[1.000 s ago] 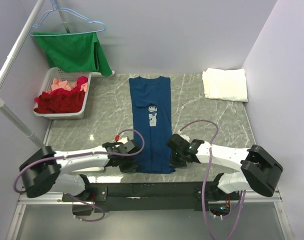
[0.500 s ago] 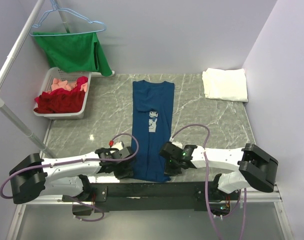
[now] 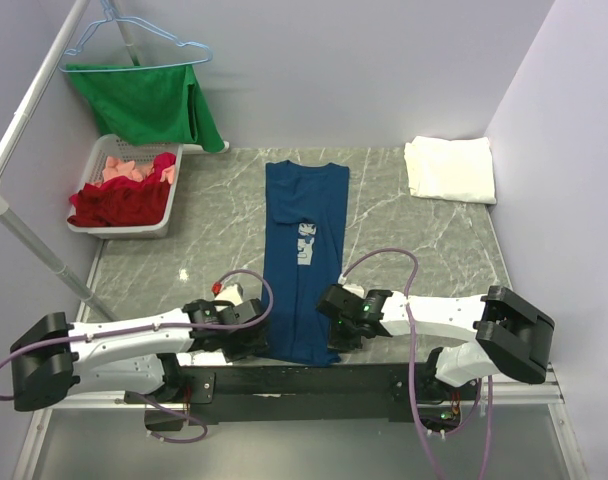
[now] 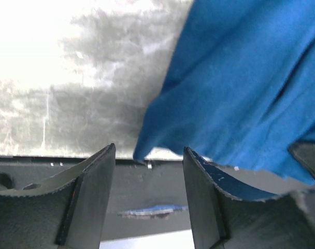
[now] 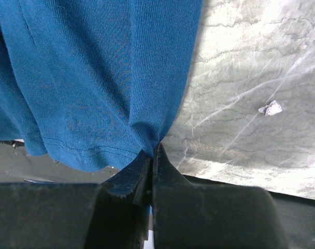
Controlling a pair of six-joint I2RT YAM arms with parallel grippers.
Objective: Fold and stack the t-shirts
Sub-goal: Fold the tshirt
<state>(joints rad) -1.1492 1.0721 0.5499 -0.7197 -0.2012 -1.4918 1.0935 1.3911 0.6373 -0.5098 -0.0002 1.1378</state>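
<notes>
Item: navy blue cotton t-shirt [image 3: 304, 250], narrowed to a long strip, lying lengthwise mid-table. Its near hem overhangs the near edge of the grey marble tabletop [image 3: 414, 250].
My right claw [image 5: 153, 154]: pressed together, pinching the hem's right corner.
My left claw [image 4: 149, 155]: fingers spread, the hem's left corner between them.
Plain white folded t-shirt [image 3: 450, 168]: far right corner, well apart.
Open marble flanks the strip.

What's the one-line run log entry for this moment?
stage: fold navy blue cotton t-shirt | left gripper: open at near hem corner | right gripper: shut on hem | folded white t-shirt: far right
</notes>
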